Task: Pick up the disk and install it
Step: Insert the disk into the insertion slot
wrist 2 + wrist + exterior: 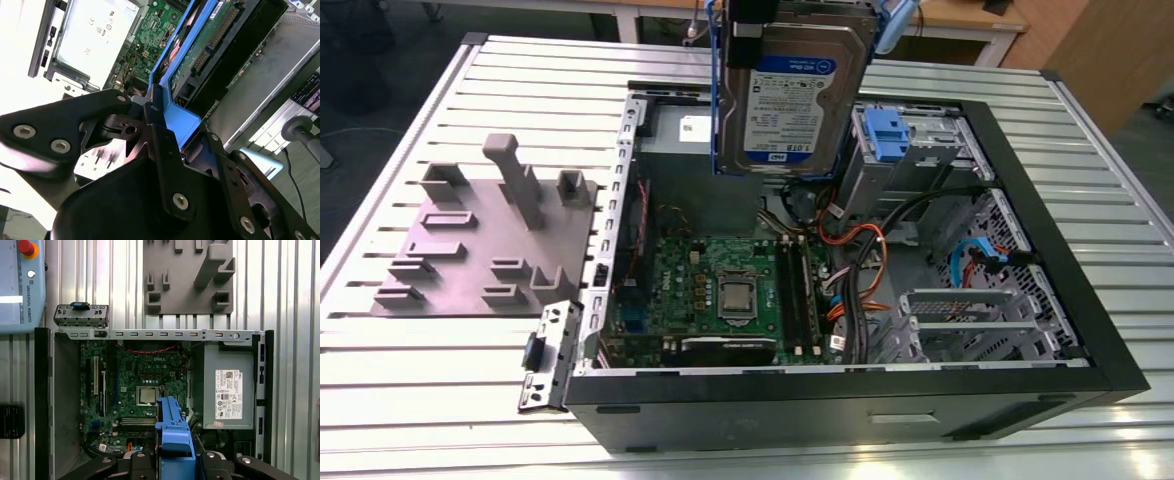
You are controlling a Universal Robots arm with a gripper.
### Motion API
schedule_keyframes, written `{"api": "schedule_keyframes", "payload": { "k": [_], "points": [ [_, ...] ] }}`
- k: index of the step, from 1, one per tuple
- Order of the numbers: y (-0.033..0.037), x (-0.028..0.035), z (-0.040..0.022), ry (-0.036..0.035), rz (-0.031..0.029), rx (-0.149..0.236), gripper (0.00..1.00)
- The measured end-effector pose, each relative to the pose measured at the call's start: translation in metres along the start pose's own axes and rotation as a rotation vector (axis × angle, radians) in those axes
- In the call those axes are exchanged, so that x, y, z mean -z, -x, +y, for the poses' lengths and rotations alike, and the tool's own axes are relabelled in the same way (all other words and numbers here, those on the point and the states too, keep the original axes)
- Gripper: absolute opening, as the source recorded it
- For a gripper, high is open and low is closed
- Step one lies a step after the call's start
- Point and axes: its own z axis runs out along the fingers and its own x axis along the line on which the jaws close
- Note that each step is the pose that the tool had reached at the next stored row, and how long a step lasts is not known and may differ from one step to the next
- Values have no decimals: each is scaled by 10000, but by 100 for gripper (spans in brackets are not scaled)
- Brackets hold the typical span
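Note:
The disk (pixel 794 100), a silver-grey drive with a white-and-blue label in a bright blue bracket, hangs upright above the back of the open computer case (pixel 1067 330). My gripper (pixel 750 35) is shut on its upper edge in the exterior view. In the second wrist view my black fingers (pixel 159 131) clamp the blue bracket (pixel 176 119), and the disk's green circuit side (pixel 210 50) runs away from them. In the first wrist view the blue bracket (pixel 172 432) sticks out from my gripper (pixel 172 457) over the motherboard (pixel 142 385).
Inside the case sit a grey power supply box with a white sticker (pixel 227 390) and a drive bay with a small blue tab (pixel 887 130) at the exterior view's right. A grey fixture plate (pixel 480 240) lies on the slatted metal table (pixel 427 400). A teach pendant (pixel 20 285) lies nearby.

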Motion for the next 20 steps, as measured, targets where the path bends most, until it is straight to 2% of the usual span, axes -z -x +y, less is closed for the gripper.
{"api": "schedule_keyframes", "payload": {
  "k": [9,20],
  "points": [
    [-32,1,0,1,1,0,36],
    [-274,-2,-3,0,0,1,36]
  ]
}}
